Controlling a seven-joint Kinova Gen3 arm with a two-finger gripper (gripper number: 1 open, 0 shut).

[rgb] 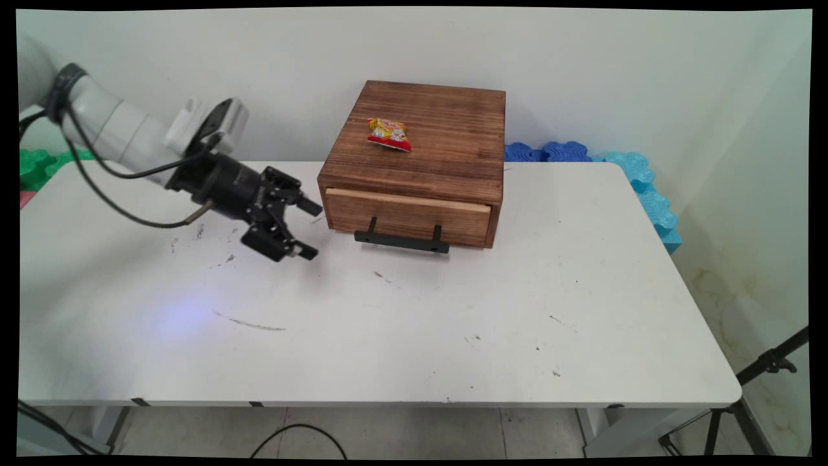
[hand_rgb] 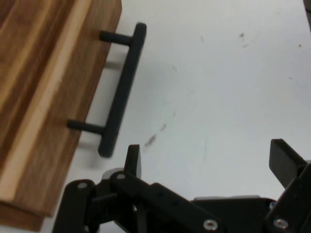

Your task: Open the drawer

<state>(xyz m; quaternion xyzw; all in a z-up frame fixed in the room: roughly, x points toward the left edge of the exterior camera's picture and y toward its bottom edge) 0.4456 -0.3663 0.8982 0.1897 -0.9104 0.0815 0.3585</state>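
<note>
Hovering low over the tabletop (rgb: 388, 336), the gripper (rgb: 309, 230) is pointing toward the left front corner of a wooden box (rgb: 420, 152), with its jaws standing wide apart and nothing between them. It is sitting just beside the box and is not touching it. In the hand view the gripper (hand_rgb: 206, 162) is facing bare tabletop, with the drawer's black bar handle (hand_rgb: 121, 90) lying off to one side of the jaws rather than between them.

The box is sitting toward the back of the tabletop, near the wall, and its drawer (rgb: 407, 217) is looking shut or very nearly so. Being thick wood, the box is probably heavy and stiff, so it is unlikely to slide easily. The handle (rgb: 401, 241) is standing clear of the drawer front on two posts, which is making the bar the obvious place to take hold; it is looking hard, rigid and fairly smooth.

On the box's lid a small red and yellow snack packet (rgb: 389, 134) is lying flat. It is likely light, crinkly and easy to crush, best pinched by an edge.

Whatever is inside the drawer is staying hidden, and the print on the packet is too small to read. The hand view is cutting off most of the box.
</note>
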